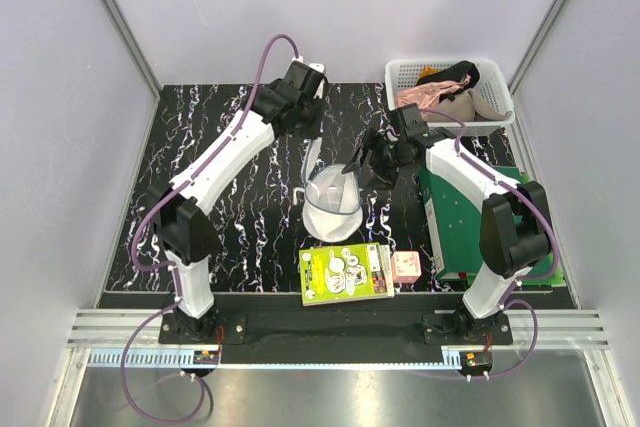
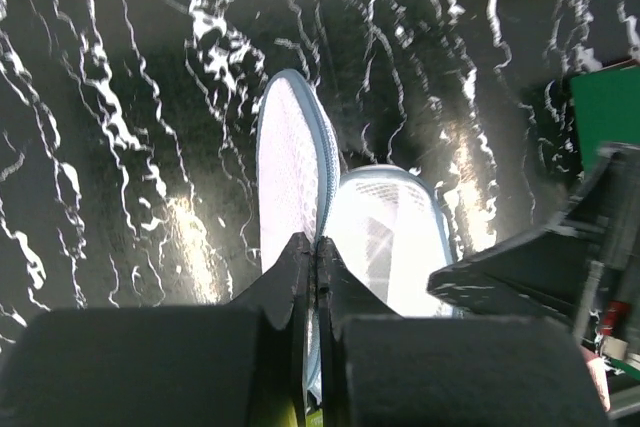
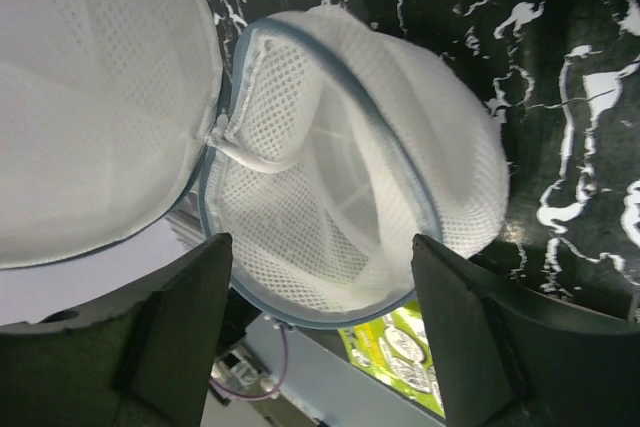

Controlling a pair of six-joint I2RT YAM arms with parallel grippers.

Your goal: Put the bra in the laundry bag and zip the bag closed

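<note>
Left jaws pinch laundry bag (image 2: 290, 167); right jaws apart.

wht mesh bag (image 1: 333, 209), blk marbled table (image 1: 255, 239)

Overhead view looks down; both wrist views closely share the laundry bag (image 3: 450, 147).
</note>
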